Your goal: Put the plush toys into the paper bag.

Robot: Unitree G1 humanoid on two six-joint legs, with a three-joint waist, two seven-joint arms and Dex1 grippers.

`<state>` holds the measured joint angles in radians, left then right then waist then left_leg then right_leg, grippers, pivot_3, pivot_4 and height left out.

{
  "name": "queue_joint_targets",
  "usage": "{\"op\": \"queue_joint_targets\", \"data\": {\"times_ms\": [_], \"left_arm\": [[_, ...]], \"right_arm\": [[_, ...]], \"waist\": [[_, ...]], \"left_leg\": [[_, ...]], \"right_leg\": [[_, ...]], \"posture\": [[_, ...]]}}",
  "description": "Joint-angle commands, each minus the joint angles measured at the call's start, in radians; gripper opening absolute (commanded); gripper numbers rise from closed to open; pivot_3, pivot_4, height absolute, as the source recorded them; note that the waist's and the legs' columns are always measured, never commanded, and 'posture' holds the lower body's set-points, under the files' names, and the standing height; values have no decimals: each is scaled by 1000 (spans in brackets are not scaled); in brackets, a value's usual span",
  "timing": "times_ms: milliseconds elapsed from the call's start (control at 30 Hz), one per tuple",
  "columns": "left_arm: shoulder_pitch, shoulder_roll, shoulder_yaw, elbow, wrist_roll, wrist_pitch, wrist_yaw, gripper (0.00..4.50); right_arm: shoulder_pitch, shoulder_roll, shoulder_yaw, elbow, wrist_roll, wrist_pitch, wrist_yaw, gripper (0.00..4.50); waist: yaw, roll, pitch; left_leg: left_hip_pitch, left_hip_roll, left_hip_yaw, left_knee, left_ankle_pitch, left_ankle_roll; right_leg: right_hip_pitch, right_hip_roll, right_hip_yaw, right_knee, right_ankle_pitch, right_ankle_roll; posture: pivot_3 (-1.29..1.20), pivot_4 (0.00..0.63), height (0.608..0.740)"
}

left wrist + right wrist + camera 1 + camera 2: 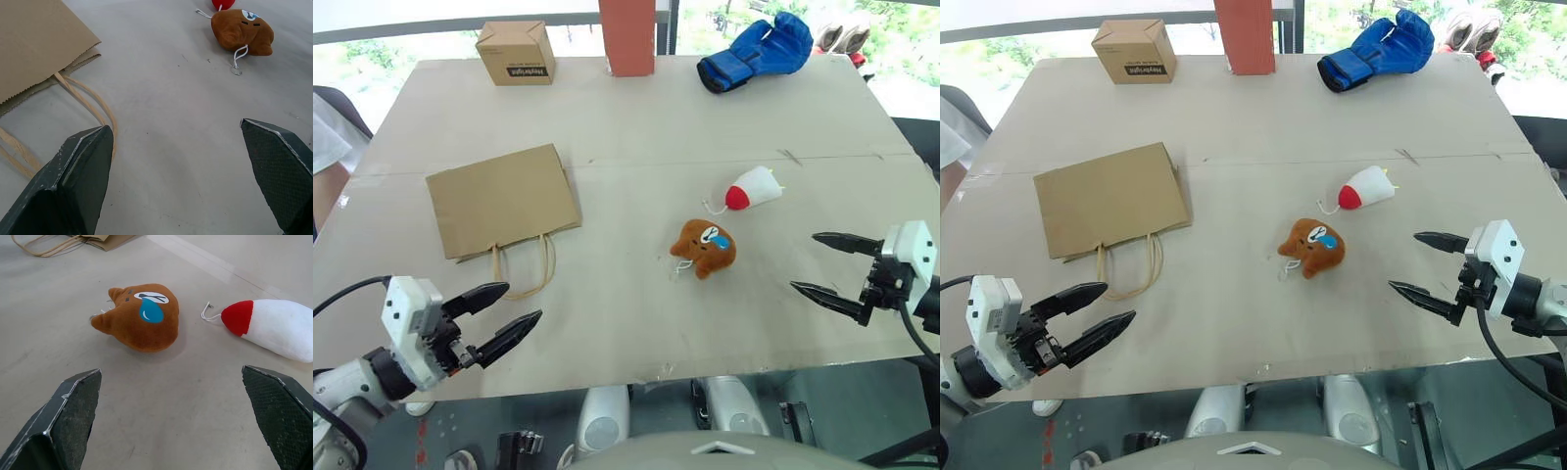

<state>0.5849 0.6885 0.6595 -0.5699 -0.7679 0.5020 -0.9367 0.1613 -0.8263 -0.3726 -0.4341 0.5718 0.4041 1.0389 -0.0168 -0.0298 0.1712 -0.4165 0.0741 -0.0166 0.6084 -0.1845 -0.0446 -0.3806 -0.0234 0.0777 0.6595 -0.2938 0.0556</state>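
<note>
Currently the paper bag [502, 199] lies flat on the table [636, 127], at about nine o'clock from the table's middle, with its two twine handles [524, 264] trailing toward the near edge. Neither plush toy is in it. The brown bear [704, 247] rests on the bare tabletop at roughly four o'clock from the centre, well apart from the bag, its blue face mark turned upward. The white cone toy [754, 188] lies just beside the bear, at about one o'clock from it, red end pointing toward the bag side, a thin loop of cord coming off that end. The two toys are near each other but do not touch.

The left gripper [504, 315] hovers over the near left edge of the table, at six o'clock from the bag's handles, its two black fingers spread wide and grasping nothing. The right gripper [827, 264] hangs over the near right part of the table, at about three o'clock from the bear, its fingers likewise released and empty, pointing toward the toys.

Along the far edge sit a small cardboard box [516, 52] at eleven o'clock, a red-brown upright column [626, 36] at twelve, and a blue padded glove [756, 52] at one o'clock.
</note>
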Motion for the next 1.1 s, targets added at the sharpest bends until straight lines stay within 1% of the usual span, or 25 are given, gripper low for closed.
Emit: {"op": "queue_joint_targets", "data": {"times_ms": [33,67,133,233,300,433,500,567,667,767,833,967,1067,1100], "left_arm": [[-47,12,0,22,16,-27,12,4492],[-77,21,-7,44,43,-43,22,4492],[-113,49,-23,102,117,-116,-18,4492],[-157,97,-8,218,178,-214,-97,4492],[-173,138,-6,298,246,-297,-135,4492],[-192,242,5,519,377,-555,-265,4492],[-229,282,-6,636,431,-675,-286,4492],[-276,305,-47,722,485,-779,-283,4492],[-351,307,-119,785,541,-886,-266,4492],[-427,293,-183,821,567,-934,-242,4492],[-460,289,-219,846,577,-969,-238,4492],[-515,285,-277,907,618,-1064,-206,4492],[-545,263,-319,909,585,-1071,-218,4492],[-546,255,-329,894,556,-1057,-235,3962]], "right_arm": [[8,39,1,-48,15,-41,-17,4470],[3,66,31,-64,12,-63,-24,4470],[-13,103,89,-93,-1,-93,-29,4470],[-41,117,153,-132,-4,-100,-27,4470],[-56,121,185,-150,-4,-99,-28,4470],[-85,129,246,-171,-14,-104,-31,4470],[-94,140,266,-176,-24,-109,-48,4470],[-97,149,284,-181,-36,-112,-66,4470],[-98,155,294,-191,-44,-110,-89,4470],[-97,159,298,-202,-52,-107,-113,4470],[-94,160,297,-208,-55,-104,-126,4470],[-87,158,300,-218,-53,-100,-144,4470],[-87,160,302,-222,-55,-99,-160,4470],[-87,161,303,-225,-54,-97,-166,4500]], "waist": [[0,0,0],[4,-2,-1],[4,-1,-1],[-4,-1,-1],[-3,-1,-1],[-1,-2,-1],[2,-2,-2],[4,-3,-2],[6,-3,-2],[6,-6,-4],[4,-8,-5],[-1,-8,-5],[2,-8,-5],[2,-8,-5]], "left_leg": [[0,0,0,0,0,0],[0,0,0,0,0,2],[0,2,-2,-1,1,3],[0,2,-1,-1,1,3],[0,2,0,-1,1,3],[0,2,1,-2,0,3],[0,3,2,-2,0,2],[0,3,5,-3,0,2],[-1,3,11,-4,0,1],[-2,1,14,-5,0,3],[-2,1,13,-5,0,3],[-1,4,13,-5,1,4],[0,5,12,-5,1,4],[0,6,12,-5,1,4]], "right_leg": [[0,0,0,0,0,0],[0,0,0,0,0,0],[0,4,-1,1,0,0],[-1,4,0,1,0,0],[-1,4,0,1,0,0],[-2,3,0,1,1,-2],[-3,2,0,1,2,-4],[-4,0,0,1,2,-4],[-5,-5,-2,1,3,-4],[-5,-9,-2,1,3,-4],[-5,-8,-3,1,3,-4],[-5,-4,-4,3,3,-4],[-5,-2,-4,4,3,-3],[-5,-1,-4,4,3,-3]], "posture": [[0,150,740],[0,150,740],[0,150,740],[0,150,740],[0,150,740],[0,150,740],[0,150,740],[0,150,740],[0,150,740],[0,150,740],[0,150,740],[0,150,740],[0,150,740],[0,150,740]]}}
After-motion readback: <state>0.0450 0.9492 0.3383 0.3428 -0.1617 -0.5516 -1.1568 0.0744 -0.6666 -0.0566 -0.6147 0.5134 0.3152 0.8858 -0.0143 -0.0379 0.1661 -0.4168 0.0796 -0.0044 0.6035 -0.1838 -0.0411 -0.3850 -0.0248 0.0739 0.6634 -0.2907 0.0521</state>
